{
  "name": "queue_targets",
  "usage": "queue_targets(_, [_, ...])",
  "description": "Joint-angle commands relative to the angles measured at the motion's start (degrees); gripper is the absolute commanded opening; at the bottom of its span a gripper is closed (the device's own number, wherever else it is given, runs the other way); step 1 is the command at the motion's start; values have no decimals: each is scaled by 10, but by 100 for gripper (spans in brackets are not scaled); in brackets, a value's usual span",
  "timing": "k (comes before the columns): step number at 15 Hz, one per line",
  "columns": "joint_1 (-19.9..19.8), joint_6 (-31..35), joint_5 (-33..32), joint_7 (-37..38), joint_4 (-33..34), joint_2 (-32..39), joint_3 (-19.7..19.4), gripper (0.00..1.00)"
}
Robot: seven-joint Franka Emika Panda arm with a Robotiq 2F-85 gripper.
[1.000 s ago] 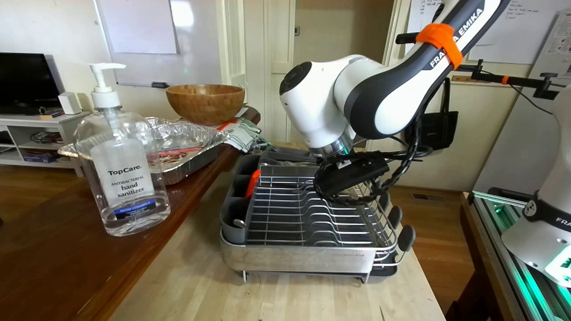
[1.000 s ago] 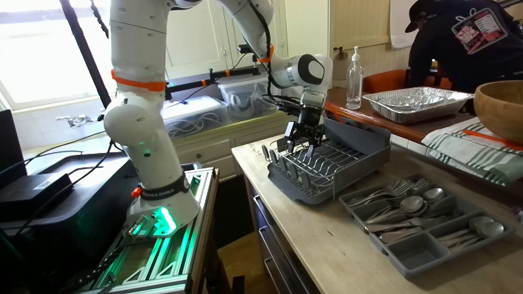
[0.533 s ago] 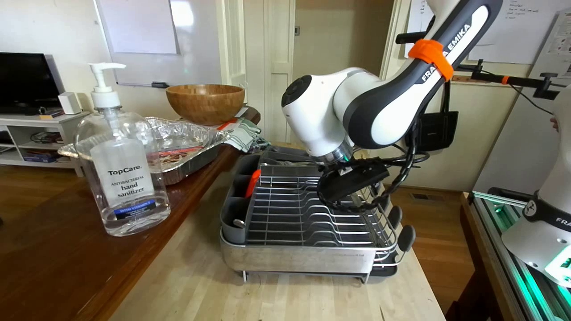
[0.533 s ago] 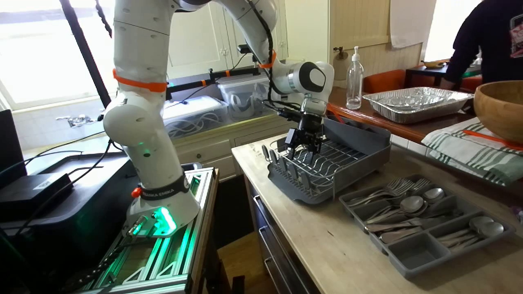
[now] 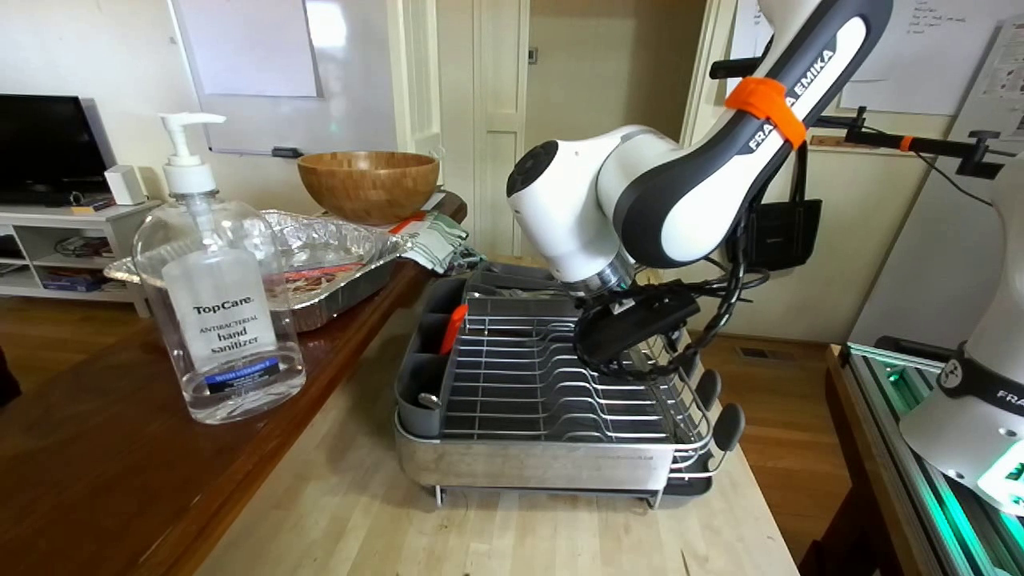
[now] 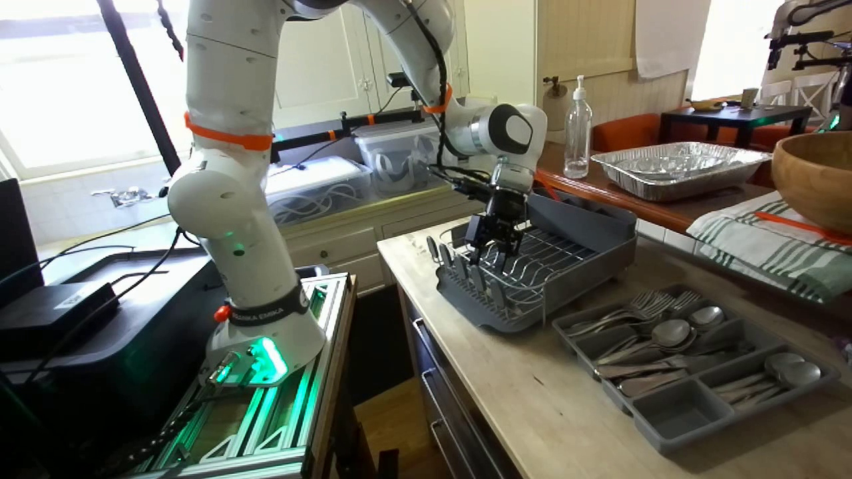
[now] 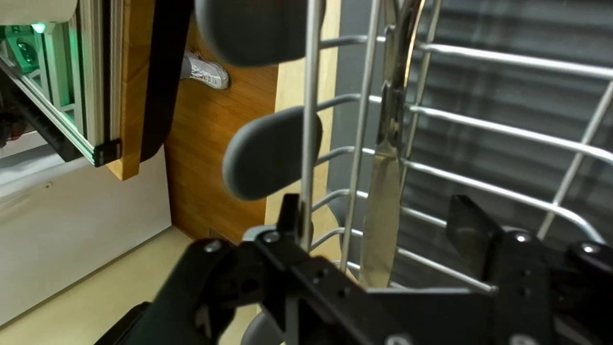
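My gripper is open with a wide gap between its fingers, low at one side of a wire dish rack. A silver knife lies along the rack's side wires, blade between the fingers, touched by neither as far as I can see. One finger is at the outer side wires; the other is over the rack's inside. More shiny cutlery lies beyond the knife. In an exterior view the gripper points down at the rack's near end; in the exterior view of the rack the fingers are hidden behind the wrist.
Grey cup holders stick out beside the rack. A grey cutlery tray with spoons, forks and knives stands nearby. A raised brown ledge holds a sanitizer bottle, foil tray, wooden bowl and striped towel.
My arm and gripper have moved down toward the rack, mostly in the first half second and slightly since. The gripper has begun to close. A person in the background has left the view.
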Motion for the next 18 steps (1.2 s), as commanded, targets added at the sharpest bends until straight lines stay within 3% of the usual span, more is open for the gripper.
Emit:
queue_targets(1, [3, 4, -6, 9, -2, -19, -5, 68])
queue_targets(2, [4, 3, -9, 15, -3, -27, -5, 72])
queue_targets(4, [10, 1, -25, 32, -4, -40, -4, 93])
queue_targets(6, [11, -1, -33, 44, -3, -45, -2, 99])
queue_targets(9, [10, -19, -18, 50, -9, -54, 6, 99])
queue_targets(10, [10, -18, -19, 53, -14, -57, 7, 94])
queue_targets(16, [5, -1, -26, 62, -37, -52, 3, 100])
queue_targets(18, [4, 1, -27, 60, -28, -43, 2, 96])
